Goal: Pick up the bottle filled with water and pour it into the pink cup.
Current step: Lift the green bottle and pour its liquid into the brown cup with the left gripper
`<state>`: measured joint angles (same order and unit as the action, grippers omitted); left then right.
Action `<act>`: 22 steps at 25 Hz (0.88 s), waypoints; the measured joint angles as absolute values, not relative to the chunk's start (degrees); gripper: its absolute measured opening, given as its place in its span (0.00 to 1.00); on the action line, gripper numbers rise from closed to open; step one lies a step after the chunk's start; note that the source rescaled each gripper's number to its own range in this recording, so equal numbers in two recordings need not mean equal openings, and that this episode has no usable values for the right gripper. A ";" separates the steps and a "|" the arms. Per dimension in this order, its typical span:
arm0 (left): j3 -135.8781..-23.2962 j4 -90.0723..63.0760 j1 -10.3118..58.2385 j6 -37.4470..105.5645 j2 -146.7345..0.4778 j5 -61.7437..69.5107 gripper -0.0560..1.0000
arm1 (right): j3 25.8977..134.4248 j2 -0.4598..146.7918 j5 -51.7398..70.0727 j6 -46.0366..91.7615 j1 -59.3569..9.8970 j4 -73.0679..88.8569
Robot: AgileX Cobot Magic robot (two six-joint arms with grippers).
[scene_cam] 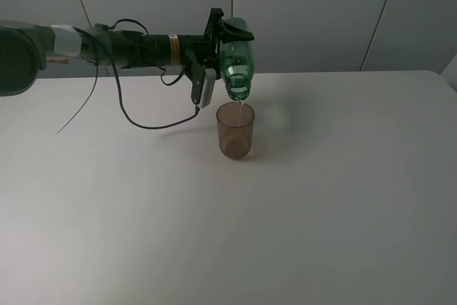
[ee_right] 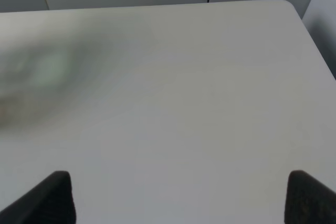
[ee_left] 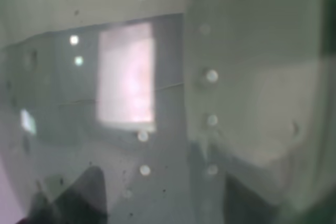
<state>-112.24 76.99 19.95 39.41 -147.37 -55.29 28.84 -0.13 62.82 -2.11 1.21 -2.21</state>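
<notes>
The green bottle (scene_cam: 238, 62) is held above the table, tipped steeply with its neck down over the pink cup (scene_cam: 235, 131). A thin stream of water falls from the neck into the cup, which stands upright on the white table (scene_cam: 321, 198). My left gripper (scene_cam: 227, 30) is shut on the bottle's upper body. In the left wrist view the bottle's translucent wall (ee_left: 220, 103) fills the picture, blurred, with droplets on it. My right gripper (ee_right: 186, 203) is open and empty over bare table, out of the exterior high view.
A black cable (scene_cam: 136, 116) hangs from the left arm and loops onto the table left of the cup. The table's far edge meets a grey wall (scene_cam: 321, 12). A blurred greenish patch (ee_right: 47, 69) shows in the right wrist view.
</notes>
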 joint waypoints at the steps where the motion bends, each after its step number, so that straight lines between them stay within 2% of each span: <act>1: -112.24 76.99 19.95 39.41 -147.37 -55.29 0.05 | 28.84 -0.13 62.82 -2.11 1.21 -2.21; 22: -112.36 76.01 19.95 42.95 -147.37 -55.69 0.05 | 28.84 -0.13 62.82 -2.11 1.21 -2.21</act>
<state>-112.36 76.01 19.95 42.95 -147.37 -55.69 28.84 -0.13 62.82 -2.11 1.21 -2.21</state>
